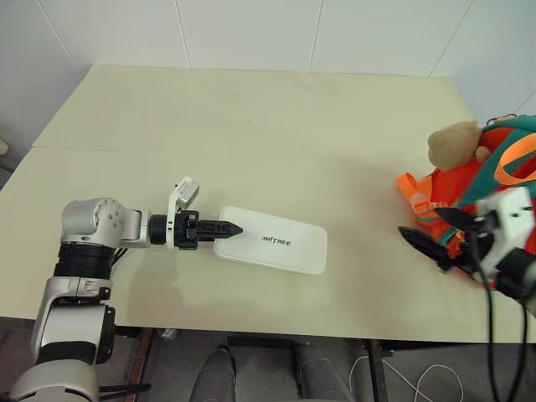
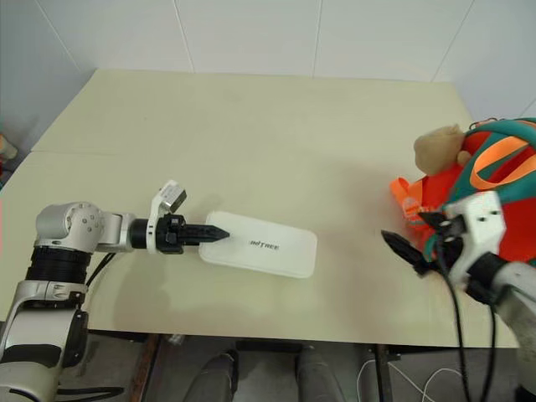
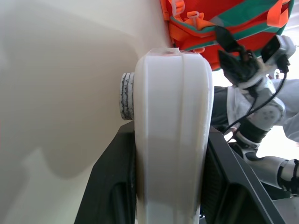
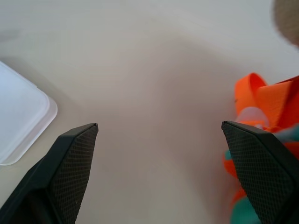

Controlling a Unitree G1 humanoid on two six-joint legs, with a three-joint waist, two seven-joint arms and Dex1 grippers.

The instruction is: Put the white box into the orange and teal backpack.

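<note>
Head cams: flat white rectangular box w/ rounded corners [image 1: 272, 240] held just above the pale beige tabletop [image 1: 251, 134], toward the near edge, roughly mid-table. Left gripper [image 1: 228, 229] clamped on the box's left short end, pointing right. Bright orange backpack w/ teal edging [image 2: 494, 180] at the far right edge, tan plush toy [image 1: 453, 144] on its top. Right gripper [image 1: 429, 234] just beside the backpack's straps, black fingers spread wide, nothing held. Wide stretch of bare table btwn box and backpack, plus lots of free room toward the back wall. Not much margin btwn box and the near table edge.

Left wrist cam: box edge-on, pinched btwn the two black fingers [image 3: 112, 186]; backpack and other gripper straight past the box's far end.

Right wrist cam: fingers [image 4: 70, 163] far apart, empty table btwn them. Rounded box corner [image 4: 21, 121] off one side, orange strap [image 4: 261, 102] close to the other fingertip.
</note>
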